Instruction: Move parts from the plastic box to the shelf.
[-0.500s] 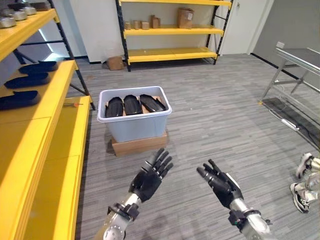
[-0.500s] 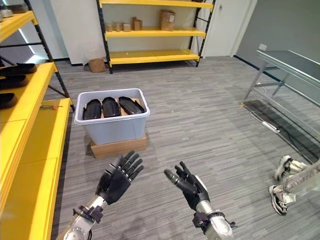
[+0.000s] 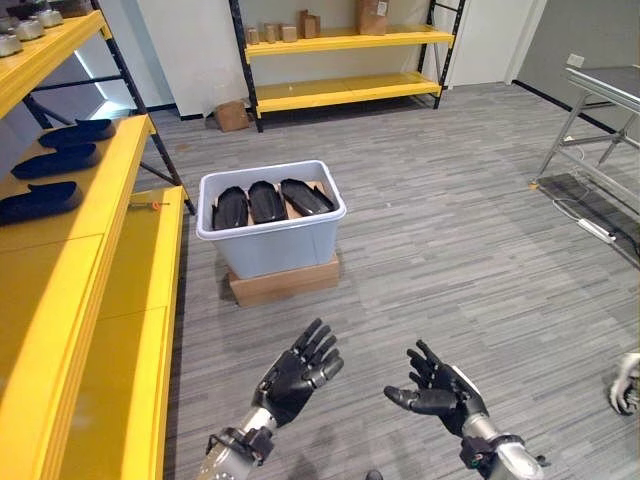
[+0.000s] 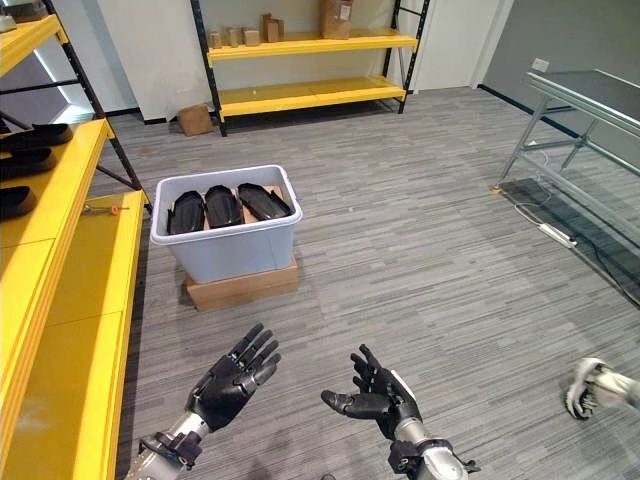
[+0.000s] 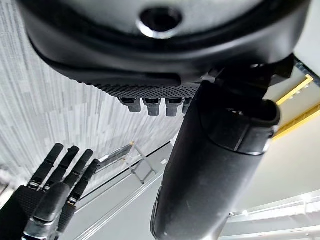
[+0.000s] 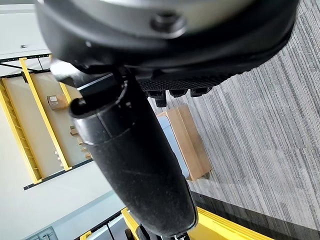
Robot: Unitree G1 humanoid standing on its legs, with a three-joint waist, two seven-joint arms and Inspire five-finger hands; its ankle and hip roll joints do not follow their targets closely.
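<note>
over the floor (image 3: 450, 250), left hand (image 3: 287, 374), right hand (image 3: 445, 394), fingers spread, empty

3 black parts (image 3: 265, 203) — side by side in plastic box (image 3: 275, 252).

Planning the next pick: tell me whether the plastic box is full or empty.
Not empty: three black parts lie side by side inside the box.

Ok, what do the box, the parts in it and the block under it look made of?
The plastic box: pale blue-grey plastic, smooth, slightly glossy moulded walls and rolled rim. The parts: matte black, probably moulded plastic or rubber; I cannot tell which. The block: plain brown, flat faces, cardboard or wood.
</note>
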